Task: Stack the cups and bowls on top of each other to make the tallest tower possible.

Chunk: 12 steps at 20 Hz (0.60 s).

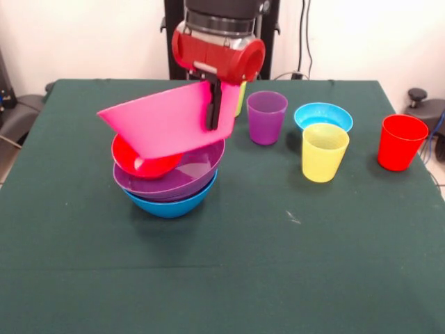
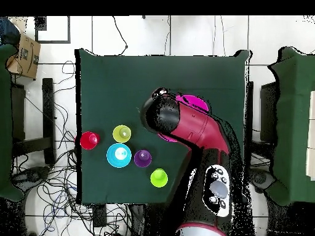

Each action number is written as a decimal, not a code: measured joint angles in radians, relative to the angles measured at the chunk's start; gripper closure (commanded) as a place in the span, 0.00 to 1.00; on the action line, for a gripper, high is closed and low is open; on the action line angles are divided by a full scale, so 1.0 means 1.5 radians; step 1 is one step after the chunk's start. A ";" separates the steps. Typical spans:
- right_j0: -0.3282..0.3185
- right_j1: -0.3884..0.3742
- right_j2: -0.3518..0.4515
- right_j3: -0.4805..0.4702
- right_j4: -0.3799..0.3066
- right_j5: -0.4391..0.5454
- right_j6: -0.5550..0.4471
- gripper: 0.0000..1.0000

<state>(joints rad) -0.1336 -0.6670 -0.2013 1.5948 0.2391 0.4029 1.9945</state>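
Over the tower (image 1: 169, 182): pink bowl (image 1: 163, 125) tilted.
The hand (image 1: 215, 104) pinches its rim above the purple bowl (image 1: 191, 174) and red bowl (image 1: 139, 161).

Beside the hand (image 1: 214, 104) stood the purple cup (image 1: 266, 117), light blue bowl (image 1: 323, 115), yellow cup (image 1: 324, 152) and red cup (image 1: 401, 142), clear of its way; directly beneath rose the tower (image 1: 169, 174); bare worktop (image 1: 229, 271) lay beyond it.

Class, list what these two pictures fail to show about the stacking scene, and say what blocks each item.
- Overhead view: the tower is almost wholly under the arm; only a bit of the pink bowl shows.
- Front view: the lime green cup is mostly behind the gripper and pink bowl.
- Orange bowl: seen in neither view.
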 measured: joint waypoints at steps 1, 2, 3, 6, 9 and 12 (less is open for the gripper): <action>0.001 -0.005 -0.002 0.000 0.000 0.002 0.000 1.00; 0.003 -0.009 -0.005 0.001 0.000 0.003 0.000 1.00; 0.003 -0.012 -0.006 0.001 0.000 0.003 0.000 1.00; 0.003 -0.019 -0.012 0.001 0.000 0.003 0.000 1.00; 0.003 -0.019 -0.017 0.001 0.000 0.003 0.000 1.00; 0.003 -0.019 -0.021 0.001 0.000 0.004 0.000 1.00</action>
<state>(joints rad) -0.1284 -0.6951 -0.2330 1.5960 0.2391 0.4083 1.9945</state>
